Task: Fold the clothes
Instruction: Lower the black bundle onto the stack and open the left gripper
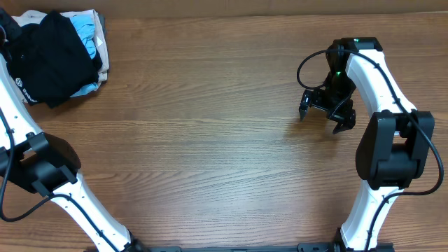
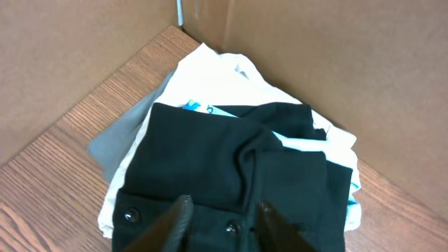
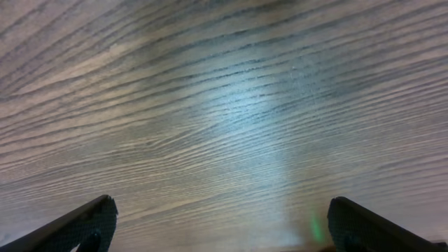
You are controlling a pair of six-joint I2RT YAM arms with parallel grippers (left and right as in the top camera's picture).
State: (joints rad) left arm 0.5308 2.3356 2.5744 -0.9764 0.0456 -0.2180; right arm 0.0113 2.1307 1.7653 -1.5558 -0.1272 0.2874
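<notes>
– Black T-shirt (image 1: 59, 59) folded yet?
– Nothing was. It lay bunched atop the pile (image 1: 98, 42) at the desk's (image 1: 210, 140) far left corner. My left pincer (image 2: 224, 208) sat half-closed over its cloth; whether it gripped, I couldn't tell. My right pincer (image 1: 323, 119) hung wide open, empty.
– Any basket?
– None showed; spreading and every fold were left to do
</notes>
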